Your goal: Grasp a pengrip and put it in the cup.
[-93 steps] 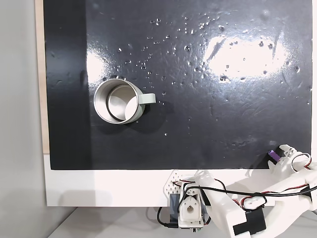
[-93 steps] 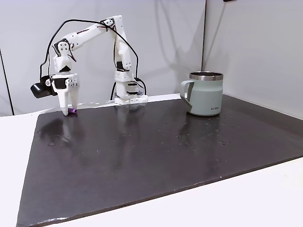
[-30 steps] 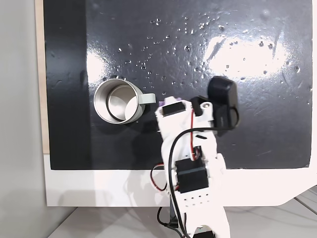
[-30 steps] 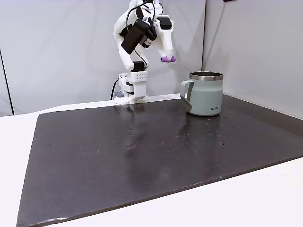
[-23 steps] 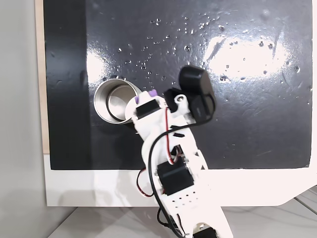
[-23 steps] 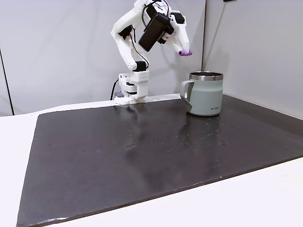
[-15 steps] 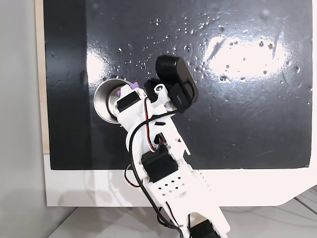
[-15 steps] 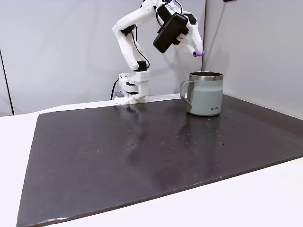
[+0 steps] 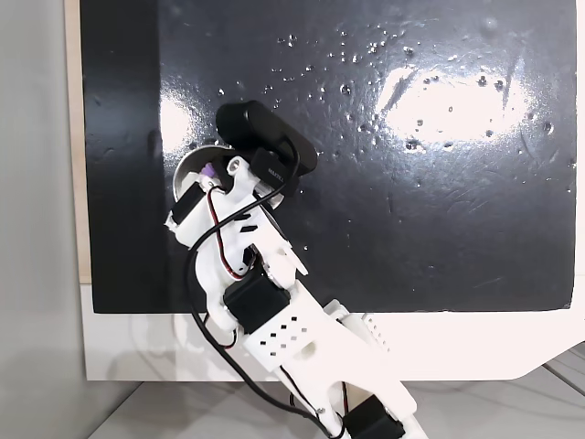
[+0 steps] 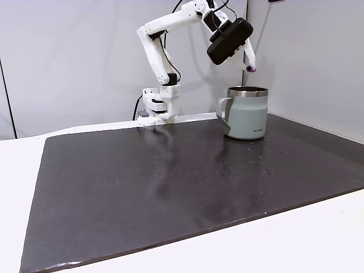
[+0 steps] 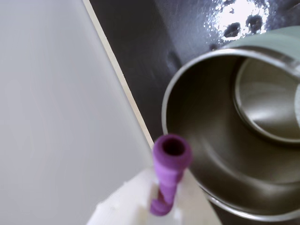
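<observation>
Since you lifted the pengrip (image 10: 250, 69) from the mat's 5 o'clock corner, your gripper (image 10: 249, 67) has swung it above the cup (image 10: 246, 114).

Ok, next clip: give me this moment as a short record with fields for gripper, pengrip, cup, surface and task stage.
gripper: shut on the pengrip, raised above the cup's opening
pengrip: purple tube held between the fingers, in the air, not yet in the cup
cup: upright on the mat, handle toward the arm's base in the side fixed view; inside looks empty in the wrist view
surface: black mat with small specks
task stage: carry done, release pending
</observation>
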Robot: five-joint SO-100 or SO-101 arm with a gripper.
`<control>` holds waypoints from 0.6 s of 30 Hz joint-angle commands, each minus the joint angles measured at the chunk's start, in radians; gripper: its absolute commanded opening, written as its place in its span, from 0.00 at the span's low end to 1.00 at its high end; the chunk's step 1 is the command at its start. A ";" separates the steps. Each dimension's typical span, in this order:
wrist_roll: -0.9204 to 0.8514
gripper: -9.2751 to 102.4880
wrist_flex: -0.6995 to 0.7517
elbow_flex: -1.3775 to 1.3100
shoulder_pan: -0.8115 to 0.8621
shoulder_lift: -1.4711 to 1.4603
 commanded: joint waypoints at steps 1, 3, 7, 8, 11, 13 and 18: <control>-0.014 0.08 -0.029 -0.029 -0.012 0.008; -0.014 0.09 -0.029 -0.029 -0.012 0.011; -0.014 0.22 -0.011 -0.028 -0.012 0.015; -0.014 0.25 -0.006 -0.028 -0.014 0.017; -0.017 0.30 0.002 -0.031 -0.014 0.017; -0.021 0.32 0.006 -0.034 -0.014 0.017; -0.043 0.34 0.009 -0.037 -0.017 0.015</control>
